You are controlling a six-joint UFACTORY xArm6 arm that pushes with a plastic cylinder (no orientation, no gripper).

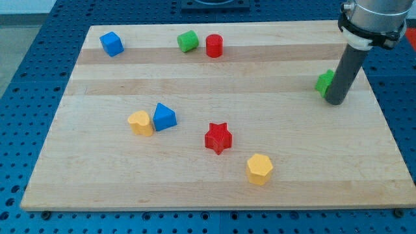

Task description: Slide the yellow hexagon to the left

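Tip [336, 102] of my dark rod — no claw on it — touches a green block [324, 82]. Yellow hexagon [259, 169] sits well apart on pale wooden board [97, 169].

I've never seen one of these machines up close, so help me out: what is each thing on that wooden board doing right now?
Yellow hexagon: near the view's bottom, standing alone.
Red star: up-left of the hexagon, apart.
Yellow heart-like block: touching the blue triangular block.
Blue cube: alone, top left.
Green block: beside the red cylinder, narrow gap.
Green block at right: partly hidden behind my rod.
My tip: beside that block, far from the hexagon.
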